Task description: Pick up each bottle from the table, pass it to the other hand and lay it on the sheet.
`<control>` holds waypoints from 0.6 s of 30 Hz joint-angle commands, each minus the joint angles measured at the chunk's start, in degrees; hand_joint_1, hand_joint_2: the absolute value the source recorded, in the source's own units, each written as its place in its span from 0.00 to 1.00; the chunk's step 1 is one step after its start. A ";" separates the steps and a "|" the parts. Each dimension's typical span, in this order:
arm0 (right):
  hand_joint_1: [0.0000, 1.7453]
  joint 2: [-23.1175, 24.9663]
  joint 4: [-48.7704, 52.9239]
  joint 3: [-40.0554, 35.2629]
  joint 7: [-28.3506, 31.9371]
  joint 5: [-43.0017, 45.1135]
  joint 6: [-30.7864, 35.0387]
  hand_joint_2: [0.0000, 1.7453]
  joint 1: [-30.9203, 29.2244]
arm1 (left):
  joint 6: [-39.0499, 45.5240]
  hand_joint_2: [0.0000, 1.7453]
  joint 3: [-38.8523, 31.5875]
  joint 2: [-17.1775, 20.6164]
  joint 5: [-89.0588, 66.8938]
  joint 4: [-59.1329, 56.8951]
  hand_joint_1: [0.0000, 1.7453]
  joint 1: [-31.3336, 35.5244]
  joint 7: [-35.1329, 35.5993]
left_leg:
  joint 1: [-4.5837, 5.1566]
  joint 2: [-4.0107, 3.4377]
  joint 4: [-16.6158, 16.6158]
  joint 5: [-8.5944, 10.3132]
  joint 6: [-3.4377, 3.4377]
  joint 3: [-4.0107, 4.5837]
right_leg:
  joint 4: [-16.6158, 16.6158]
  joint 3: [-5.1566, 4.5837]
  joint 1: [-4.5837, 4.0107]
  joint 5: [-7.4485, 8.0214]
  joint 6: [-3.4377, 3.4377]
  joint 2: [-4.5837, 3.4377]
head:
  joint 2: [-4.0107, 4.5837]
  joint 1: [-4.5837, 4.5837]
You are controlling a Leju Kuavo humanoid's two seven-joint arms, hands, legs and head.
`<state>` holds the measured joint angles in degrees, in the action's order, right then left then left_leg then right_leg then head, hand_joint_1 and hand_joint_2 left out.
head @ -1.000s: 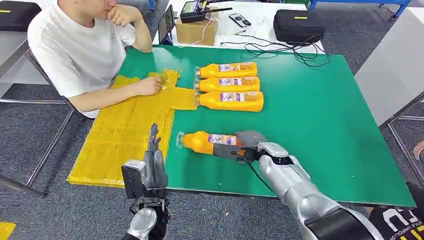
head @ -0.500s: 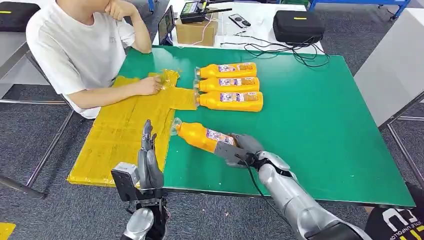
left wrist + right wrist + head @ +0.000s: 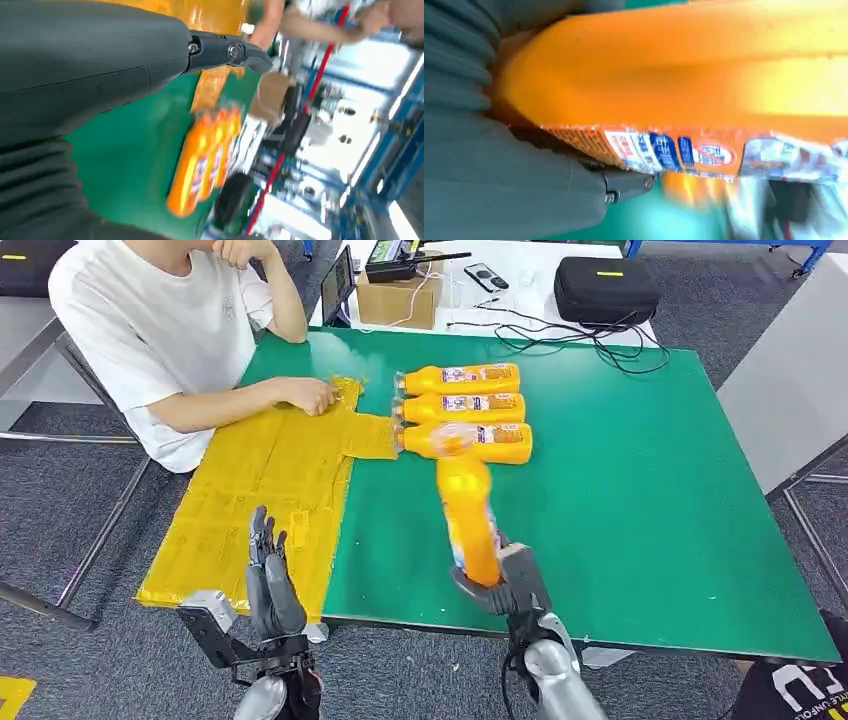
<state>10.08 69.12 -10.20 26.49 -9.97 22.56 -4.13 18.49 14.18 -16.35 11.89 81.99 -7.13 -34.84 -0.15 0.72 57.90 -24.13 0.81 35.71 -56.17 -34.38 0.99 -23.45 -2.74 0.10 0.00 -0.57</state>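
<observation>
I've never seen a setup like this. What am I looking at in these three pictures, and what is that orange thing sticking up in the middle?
This is a humanoid robot with two silver arms, each ending in a hand. The wide picture comes from a camera high on its body, looking down at a green table. The other two come from cameras at its wrists, so they look tilted and very close.

The orange thing is a bottle, gripped at its base by the right hand and lifted off the table. The right wrist picture shows that bottle up close. The left hand holds nothing, fingers apart.

Three more bottles lie side by side, next to a yellow sheet. A person sits at the table, one hand on the sheet.
</observation>
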 commanded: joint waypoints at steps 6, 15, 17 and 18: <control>1.00 1.02 16.20 -4.98 1.34 -0.30 -1.04 1.00 6.74 | -9.89 1.00 9.40 4.69 -2.30 -14.97 0.00 1.05 1.79 | 0.04 -0.12 -0.09 -0.18 -0.06 -0.37 | 0.08 0.28 0.02 -0.11 0.15 0.00 | 0.00 0.02; 1.00 -1.43 -1.40 -19.86 -3.85 -14.07 -12.18 1.00 1.76 | -11.57 1.00 10.93 5.35 -7.58 -10.10 0.00 3.10 2.69 | -0.06 -0.37 -0.10 -0.16 -0.06 -0.35 | 0.14 0.25 -0.08 0.01 0.12 -0.19 | 0.00 0.02; 1.00 -1.09 -3.17 -22.65 -3.62 -18.57 -10.47 1.00 0.50 | -12.16 1.00 10.89 5.15 -8.68 -9.35 0.00 3.36 3.44 | -0.07 -0.27 -0.09 -0.15 -0.06 -0.35 | 0.11 0.26 -0.09 -0.03 0.13 -0.08 | 0.00 0.00; 1.00 -0.32 -3.57 -23.63 -1.79 -21.43 -6.67 1.00 0.30 | -12.58 1.00 11.07 5.08 -9.21 -8.78 0.00 3.48 3.33 | -0.06 -0.29 -0.07 -0.17 -0.06 -0.37 | 0.09 0.25 -0.08 -0.05 0.14 -0.11 | 0.00 0.00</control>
<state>10.69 77.52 -21.93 22.95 -23.20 10.56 0.92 7.23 22.38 -13.46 4.74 72.94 -6.14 -32.78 -0.16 0.59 57.90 -24.20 0.81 35.66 -56.17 -34.40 0.97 -23.44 -2.73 0.07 0.00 -0.57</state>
